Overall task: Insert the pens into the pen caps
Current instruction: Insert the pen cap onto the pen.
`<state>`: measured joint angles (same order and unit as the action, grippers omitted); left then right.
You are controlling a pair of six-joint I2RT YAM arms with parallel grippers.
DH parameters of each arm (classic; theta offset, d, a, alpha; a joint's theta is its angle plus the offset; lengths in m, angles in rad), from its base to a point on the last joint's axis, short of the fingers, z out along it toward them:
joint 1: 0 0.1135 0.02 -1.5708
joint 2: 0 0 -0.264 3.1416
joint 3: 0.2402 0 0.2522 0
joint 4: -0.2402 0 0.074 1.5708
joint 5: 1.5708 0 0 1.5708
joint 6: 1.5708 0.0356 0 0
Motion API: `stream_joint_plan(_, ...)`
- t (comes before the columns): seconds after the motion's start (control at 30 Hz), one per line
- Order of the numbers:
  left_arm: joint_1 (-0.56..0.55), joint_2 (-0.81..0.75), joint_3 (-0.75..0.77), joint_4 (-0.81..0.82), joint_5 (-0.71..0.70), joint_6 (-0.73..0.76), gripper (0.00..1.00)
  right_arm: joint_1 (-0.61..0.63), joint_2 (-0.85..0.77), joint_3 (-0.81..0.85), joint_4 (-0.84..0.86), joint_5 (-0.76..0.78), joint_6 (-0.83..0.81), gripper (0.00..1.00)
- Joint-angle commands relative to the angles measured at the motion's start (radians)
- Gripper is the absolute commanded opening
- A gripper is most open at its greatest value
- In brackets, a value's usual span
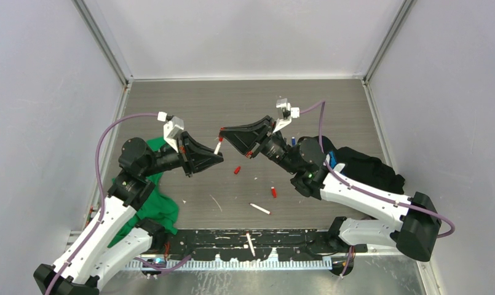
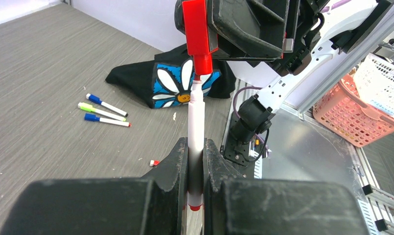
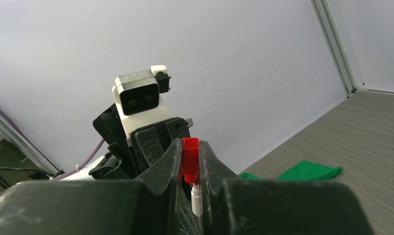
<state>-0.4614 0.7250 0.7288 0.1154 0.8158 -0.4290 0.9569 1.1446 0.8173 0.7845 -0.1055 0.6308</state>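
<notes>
My left gripper (image 1: 216, 157) (image 2: 196, 149) is shut on a white pen (image 2: 196, 117) with a red end and holds it above the table, tip pointing at the right gripper. My right gripper (image 1: 224, 133) (image 3: 190, 149) is shut on a red pen cap (image 3: 190, 159) (image 2: 198, 39). The pen's tip (image 3: 197, 198) meets the cap's narrow mouth, and the white barrel is still outside it. Two loose red caps (image 1: 237, 169) (image 1: 273, 192) and a loose white pen (image 1: 260, 209) lie on the table. Another white pen (image 1: 249, 244) lies on the front rail.
Three capped pens (image 2: 104, 112), blue and green, lie beside a black cloth with a flower print (image 2: 175, 83) (image 1: 361, 166). A green cloth (image 1: 155, 203) lies under the left arm. A pink basket (image 2: 361, 117) stands off the table.
</notes>
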Motion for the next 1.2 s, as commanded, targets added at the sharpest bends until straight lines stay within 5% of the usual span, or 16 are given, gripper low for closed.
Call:
stream_joint_plan(0.0,0.005,-0.016,0.01,0.069,-0.005,0.013,0.0,0.011,-0.026,0.043,-0.004,0.005,-0.032,0.01)
stream_joint_plan(1.17,0.005,-0.023,0.009,0.067,-0.009,0.015,0.0,0.012,-0.04,0.034,-0.022,-0.007,-0.035,0.01)
